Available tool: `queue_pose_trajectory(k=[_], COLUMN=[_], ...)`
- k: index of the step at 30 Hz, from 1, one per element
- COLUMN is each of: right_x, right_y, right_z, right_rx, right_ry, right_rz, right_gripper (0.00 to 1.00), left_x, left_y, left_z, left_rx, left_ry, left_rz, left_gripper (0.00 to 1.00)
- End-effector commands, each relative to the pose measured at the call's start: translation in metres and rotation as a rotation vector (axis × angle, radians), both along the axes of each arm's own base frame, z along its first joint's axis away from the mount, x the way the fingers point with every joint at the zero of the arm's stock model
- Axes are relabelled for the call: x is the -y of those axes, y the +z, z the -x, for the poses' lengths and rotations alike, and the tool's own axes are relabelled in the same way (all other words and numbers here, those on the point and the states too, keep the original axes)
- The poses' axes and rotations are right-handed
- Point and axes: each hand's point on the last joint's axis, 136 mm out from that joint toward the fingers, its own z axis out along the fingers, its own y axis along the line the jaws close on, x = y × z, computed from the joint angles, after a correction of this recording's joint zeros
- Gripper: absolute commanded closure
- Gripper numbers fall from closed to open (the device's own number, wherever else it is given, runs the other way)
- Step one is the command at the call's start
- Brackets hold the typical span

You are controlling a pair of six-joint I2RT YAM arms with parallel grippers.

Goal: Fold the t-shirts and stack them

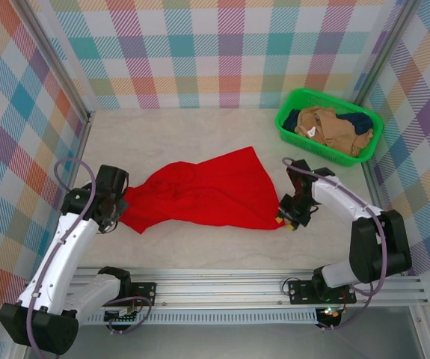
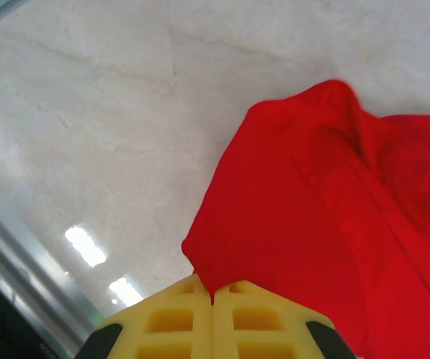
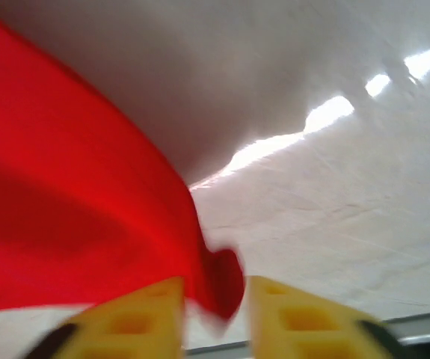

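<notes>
The red t-shirt (image 1: pixel 207 196) lies crumpled and spread across the middle of the table. My left gripper (image 1: pixel 119 213) is at its left corner. In the left wrist view that gripper (image 2: pixel 213 295) is shut, its yellow pads pinching the tip of the red cloth (image 2: pixel 312 224). My right gripper (image 1: pixel 283 217) is at the shirt's lower right corner. Its jaws (image 3: pixel 215 299) stand apart in the right wrist view, and a loose flap of the red shirt (image 3: pixel 72 209) hangs between them, blurred. A tan t-shirt (image 1: pixel 327 127) and a dark navy one (image 1: pixel 360 121) lie bunched in the basket.
The green plastic basket (image 1: pixel 286 120) stands at the back right, near the checked wall. Checked walls close the table on three sides. A metal rail (image 1: pixel 259 288) runs along the near edge by the arm bases.
</notes>
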Motion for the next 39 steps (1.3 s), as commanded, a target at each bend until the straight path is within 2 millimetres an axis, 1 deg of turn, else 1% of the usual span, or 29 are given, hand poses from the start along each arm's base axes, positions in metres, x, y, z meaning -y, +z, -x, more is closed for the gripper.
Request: queue_pose_trajectory(k=[1, 3, 5, 7, 10, 12, 16, 20, 23, 26, 32, 34, 37, 39], right_x=[0.004, 0.011, 0.011, 0.008, 0.004, 0.002, -0.005, -0.011, -0.013, -0.012, -0.011, -0.008, -0.001, 0.004], right_y=[0.009, 0.016, 0.016, 0.008, -0.005, -0.010, -0.020, -0.033, -0.039, -0.039, -0.048, -0.048, -0.035, -0.025], right_z=[-0.011, -0.010, -0.003, 0.008, 0.017, 0.014, -0.002, -0.008, -0.007, -0.003, -0.004, 0.000, 0.003, 0.006], right_rx=[0.059, 0.085, 0.085, 0.059, 0.041, 0.053, 0.052, 0.026, 0.001, -0.018, -0.040, -0.056, -0.033, -0.015], right_ry=[-0.011, -0.018, -0.031, -0.052, -0.079, -0.093, -0.110, -0.134, -0.152, -0.168, -0.178, -0.184, -0.177, -0.172], right_rz=[0.032, 0.059, 0.051, 0.023, -0.013, -0.021, -0.041, -0.052, -0.059, -0.051, -0.032, -0.016, 0.021, 0.040], right_gripper=[0.56, 0.56, 0.57, 0.61, 0.64, 0.64, 0.63, 0.65, 0.66, 0.66, 0.66, 0.64, 0.56, 0.53], left_x=[0.004, 0.006, 0.008, 0.010, 0.012, 0.013, 0.016, 0.017, 0.017, 0.019, 0.028, 0.030, 0.033, 0.033], left_y=[-0.010, -0.013, -0.015, -0.017, -0.019, -0.019, -0.022, -0.022, -0.022, -0.022, -0.025, -0.025, -0.026, -0.027], left_z=[0.013, 0.014, 0.015, 0.016, 0.018, 0.019, 0.020, 0.021, 0.021, 0.021, 0.014, 0.012, 0.010, 0.010], left_rx=[-0.038, -0.044, -0.048, -0.051, -0.057, -0.062, -0.077, -0.076, -0.072, -0.070, -0.049, -0.046, -0.047, -0.048], left_ry=[-0.003, -0.015, -0.020, -0.026, -0.032, -0.040, -0.061, -0.066, -0.066, -0.072, -0.094, -0.101, -0.108, -0.107], left_rz=[0.012, 0.021, 0.031, 0.042, 0.048, 0.051, 0.059, 0.063, 0.066, 0.074, 0.115, 0.125, 0.134, 0.139], left_gripper=[1.00, 1.00, 1.00, 1.00, 1.00, 1.00, 1.00, 1.00, 1.00, 1.00, 1.00, 1.00, 1.00, 1.00])
